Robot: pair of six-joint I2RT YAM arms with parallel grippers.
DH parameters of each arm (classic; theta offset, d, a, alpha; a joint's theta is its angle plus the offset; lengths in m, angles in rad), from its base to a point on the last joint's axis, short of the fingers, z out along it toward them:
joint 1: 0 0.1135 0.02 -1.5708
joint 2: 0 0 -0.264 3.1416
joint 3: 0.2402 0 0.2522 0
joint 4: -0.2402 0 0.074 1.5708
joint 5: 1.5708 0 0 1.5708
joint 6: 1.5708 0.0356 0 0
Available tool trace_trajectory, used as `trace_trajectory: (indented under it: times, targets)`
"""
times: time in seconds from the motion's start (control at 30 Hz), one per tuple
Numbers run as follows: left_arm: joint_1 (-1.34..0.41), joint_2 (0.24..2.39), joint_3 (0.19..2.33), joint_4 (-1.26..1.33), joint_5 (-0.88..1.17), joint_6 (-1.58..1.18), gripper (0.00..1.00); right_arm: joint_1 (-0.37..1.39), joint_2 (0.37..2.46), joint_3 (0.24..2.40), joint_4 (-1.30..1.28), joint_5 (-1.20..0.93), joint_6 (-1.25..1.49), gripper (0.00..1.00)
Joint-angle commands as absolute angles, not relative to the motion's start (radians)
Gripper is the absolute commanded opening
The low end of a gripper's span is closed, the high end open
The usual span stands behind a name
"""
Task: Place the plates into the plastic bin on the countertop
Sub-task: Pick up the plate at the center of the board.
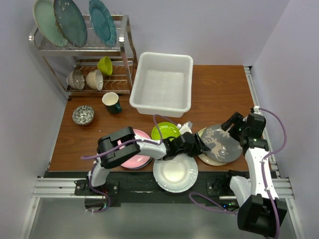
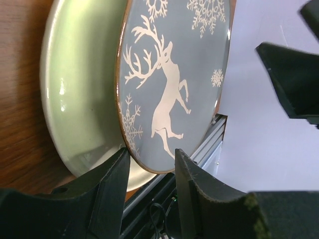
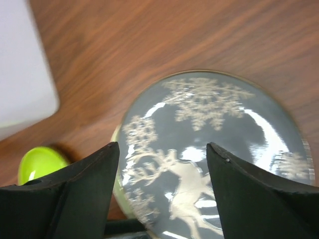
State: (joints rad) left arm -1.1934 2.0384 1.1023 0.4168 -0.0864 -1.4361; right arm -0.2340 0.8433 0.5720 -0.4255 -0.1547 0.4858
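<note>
The grey plate with a white deer (image 1: 222, 142) (image 2: 174, 74) (image 3: 214, 129) leans tilted on a cream plate (image 1: 208, 159) (image 2: 79, 89) at the countertop's near right. My left gripper (image 1: 198, 145) (image 2: 149, 159) is part open around its left rim, one finger behind the edge and one on the face. My right gripper (image 1: 233, 124) (image 3: 162, 164) hangs open above the plate's far side, touching nothing. A lime green plate (image 1: 164, 131) (image 3: 37, 162), a pink plate (image 1: 135, 158) and a white fluted plate (image 1: 175, 174) lie near the front. The white plastic bin (image 1: 142, 74) (image 3: 20, 74) stands behind them with nothing in it.
A wire dish rack (image 1: 124, 50) at the back left carries large teal plates (image 1: 79, 22) and small bowls. A cup (image 1: 111, 102) and a patterned bowl (image 1: 82, 115) stand on the reddish wood countertop (image 1: 219, 89) left of the bin. A metal rail (image 1: 60, 188) runs along the near edge.
</note>
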Motion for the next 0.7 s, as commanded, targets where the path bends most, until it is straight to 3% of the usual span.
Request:
trace_trajectory:
  times: [0.0,0.2,0.27,0.47,0.67]
  targets:
    - [-1.172,2.022,1.088,0.367,-0.118,-1.427,0.46,-0.233,0.902,0.6,-0.413,0.055,0.505,0.79]
    - [-1.158,2.025,1.095,0.35,-0.115,-1.428,0.46,-0.233,1.077,0.632,-0.387,0.168,0.483,0.86]
    - [-1.154,2.026,1.098,0.335,-0.117,-1.427,0.46,-0.233,1.089,0.63,-0.385,0.236,0.474,0.92]
    - [-1.137,2.025,1.1,0.308,-0.121,-1.428,0.46,-0.233,1.055,0.581,-0.35,0.264,0.456,0.98]
    - [-1.12,2.032,1.111,0.305,-0.117,-1.417,0.46,-0.235,1.069,0.581,-0.342,0.264,0.459,0.99]
